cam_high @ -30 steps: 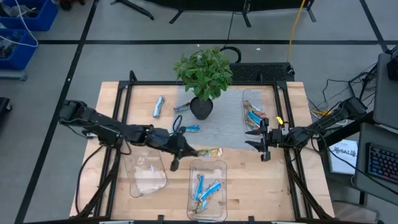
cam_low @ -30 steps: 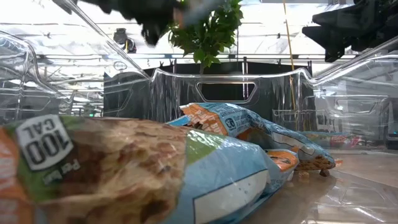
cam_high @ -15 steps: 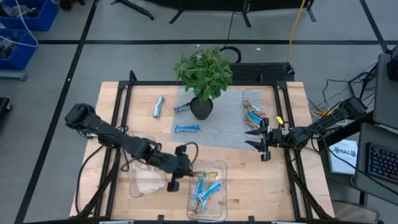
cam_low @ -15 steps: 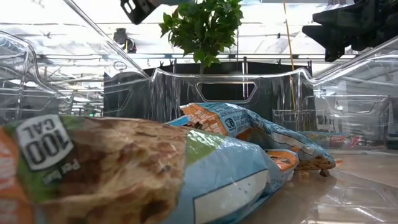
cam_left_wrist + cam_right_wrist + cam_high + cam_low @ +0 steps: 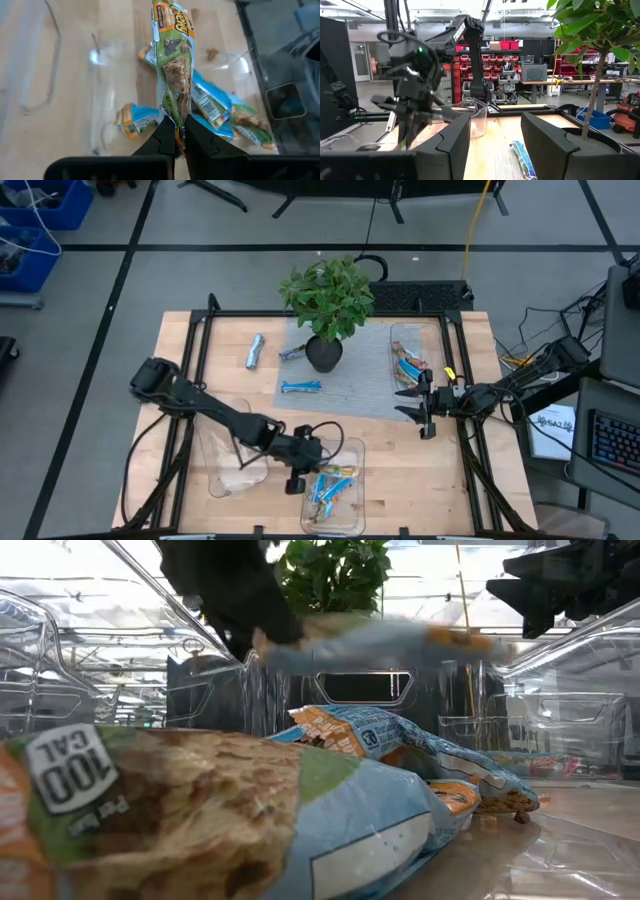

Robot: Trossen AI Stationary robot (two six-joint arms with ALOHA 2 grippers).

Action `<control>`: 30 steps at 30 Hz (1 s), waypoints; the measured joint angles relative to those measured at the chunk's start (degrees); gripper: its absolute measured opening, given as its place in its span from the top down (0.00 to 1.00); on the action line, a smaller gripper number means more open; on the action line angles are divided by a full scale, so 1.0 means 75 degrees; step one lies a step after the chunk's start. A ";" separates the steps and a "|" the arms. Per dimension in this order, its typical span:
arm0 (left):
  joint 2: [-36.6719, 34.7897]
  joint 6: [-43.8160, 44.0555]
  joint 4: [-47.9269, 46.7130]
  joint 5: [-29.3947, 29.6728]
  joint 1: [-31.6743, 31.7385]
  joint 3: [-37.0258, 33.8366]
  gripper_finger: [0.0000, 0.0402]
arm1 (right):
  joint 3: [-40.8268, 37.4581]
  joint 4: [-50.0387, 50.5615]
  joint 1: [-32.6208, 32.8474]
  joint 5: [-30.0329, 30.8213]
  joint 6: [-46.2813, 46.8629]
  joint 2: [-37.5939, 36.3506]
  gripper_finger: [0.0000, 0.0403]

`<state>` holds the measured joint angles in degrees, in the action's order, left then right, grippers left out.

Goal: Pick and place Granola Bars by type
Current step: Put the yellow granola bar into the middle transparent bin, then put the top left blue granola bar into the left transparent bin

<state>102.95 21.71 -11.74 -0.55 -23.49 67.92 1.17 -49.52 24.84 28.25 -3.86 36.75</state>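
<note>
The left gripper (image 5: 305,472) hangs over the front clear tray (image 5: 358,448), the one nearest the table's front edge, well in front of the potted plant (image 5: 328,302). Its fingers (image 5: 162,141) are pinched tight on one end of a green and orange granola bar (image 5: 175,75), which sticks out over the blue-wrapped bars (image 5: 330,485) already lying in that tray. In the low view the held bar (image 5: 385,640) shows as a blur above the heap of wrappers. Behind the tray, a blue bar (image 5: 301,387) lies on the grey mat in front of the plant, another bar (image 5: 292,352) sits just left of the pot, and a silver bar (image 5: 255,351) rests on the wood further left. The right gripper (image 5: 413,406) waits to the right of the plant, fingers partly open and empty, beside a second tray (image 5: 399,332) with bars in it.
</note>
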 joint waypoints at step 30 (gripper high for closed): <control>-0.1467 -0.1635 0.0081 0.0863 0.0357 -0.0012 0.56 | 0.0001 0.0023 -0.0002 0.0000 -0.0032 0.0003 0.59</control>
<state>91.95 9.46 -11.13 5.93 -20.81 67.83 1.18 -49.34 24.83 28.25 -4.10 36.77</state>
